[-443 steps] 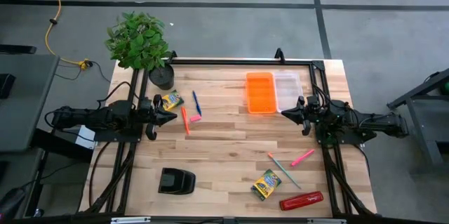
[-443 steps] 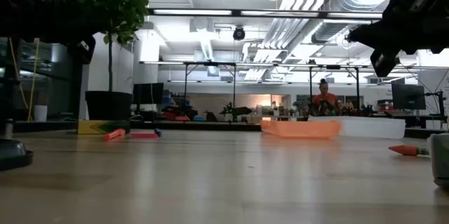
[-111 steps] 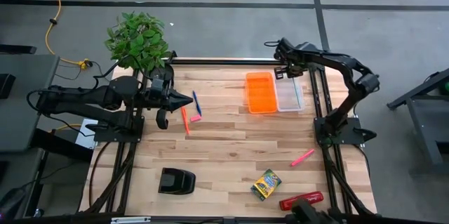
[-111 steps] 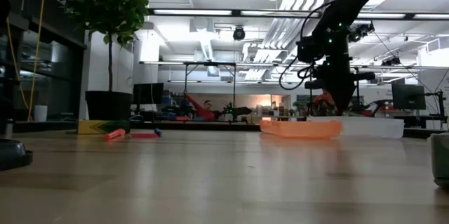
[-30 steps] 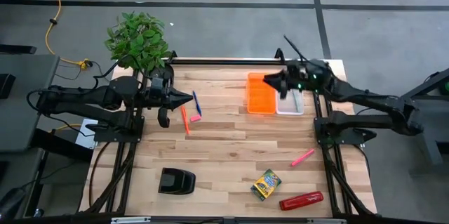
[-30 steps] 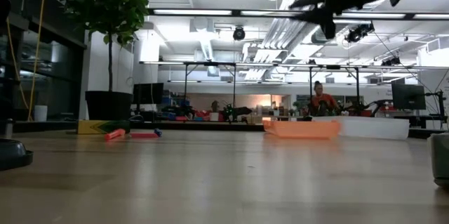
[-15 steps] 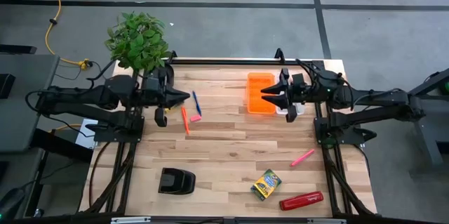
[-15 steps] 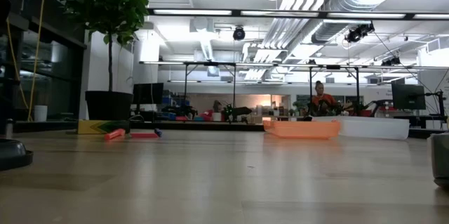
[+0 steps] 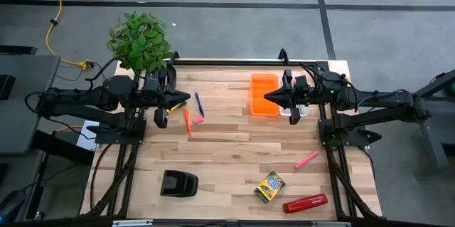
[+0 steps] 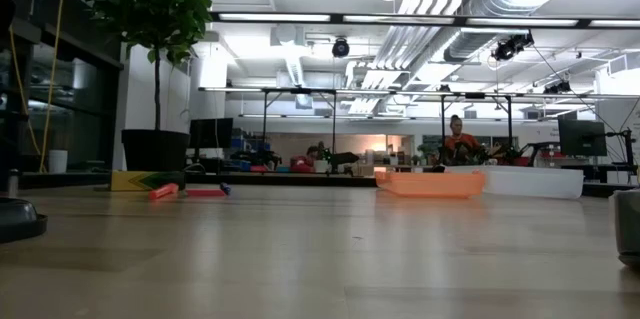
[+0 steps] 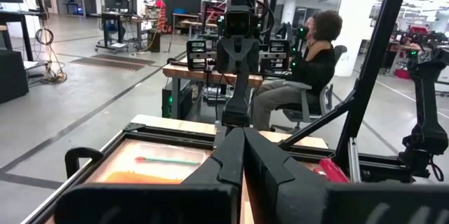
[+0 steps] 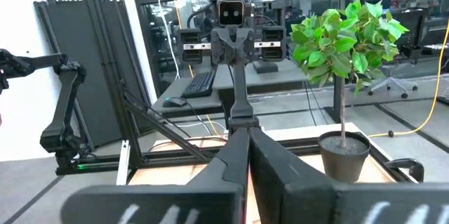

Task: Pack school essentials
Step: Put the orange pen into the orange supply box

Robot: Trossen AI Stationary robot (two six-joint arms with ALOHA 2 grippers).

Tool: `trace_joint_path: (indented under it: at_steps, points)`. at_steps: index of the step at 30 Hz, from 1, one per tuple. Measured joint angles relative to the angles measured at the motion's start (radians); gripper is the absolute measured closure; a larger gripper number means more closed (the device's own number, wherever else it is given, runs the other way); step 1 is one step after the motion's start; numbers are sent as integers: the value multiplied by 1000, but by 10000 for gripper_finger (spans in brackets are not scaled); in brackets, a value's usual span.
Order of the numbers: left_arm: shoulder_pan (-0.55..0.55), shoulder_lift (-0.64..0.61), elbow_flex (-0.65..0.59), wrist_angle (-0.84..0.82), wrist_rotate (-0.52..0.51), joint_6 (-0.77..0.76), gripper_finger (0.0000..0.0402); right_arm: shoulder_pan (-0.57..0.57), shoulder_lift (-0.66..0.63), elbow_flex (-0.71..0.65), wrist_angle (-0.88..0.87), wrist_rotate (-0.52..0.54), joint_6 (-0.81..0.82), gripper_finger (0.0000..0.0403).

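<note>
Table (image 9: 234, 156) first: I see pale wooden planks under both of my arms, with a potted plant (image 9: 142, 42) at the far corner behind my left gripper (image 9: 186, 97). That left gripper hangs with its fingers pressed together and nothing between them, pointing toward the middle of the table. Just ahead of its tip lie the blue pen (image 9: 198, 103), the orange pen (image 9: 188, 121) and the tiny pink eraser (image 9: 198, 119), close together on the wood. One yellow-green crayon box (image 9: 173, 106) peeks out from under this gripper, mostly covered by it.

My right gripper (image 9: 269, 98) hovers above the orange tray (image 9: 261, 85), fingers closed to a point, and I see nothing held in them. A clear tray (image 9: 304, 79) sits beside the orange one, largely hidden under my right arm. In my left wrist view a thin green pencil (image 11: 168, 159) lies inside one of these trays; I cannot tell which.

Well behind my right gripper, toward the near edge, the pink pen (image 9: 306, 159) lies alone. Farther still sit the second crayon box (image 9: 270, 187) and the red stapler (image 9: 306, 203) beside it. A black blocky object (image 9: 178, 183) rests at the near edge, well back from my left gripper.
</note>
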Motion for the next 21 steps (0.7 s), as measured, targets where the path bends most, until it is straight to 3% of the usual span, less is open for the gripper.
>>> trace_joint_path:
  at_steps: [21]
  points:
    - [0, 0, 0, -24, -29, 16, 401, 0, 0, 0, -2, -6, 24, 403]
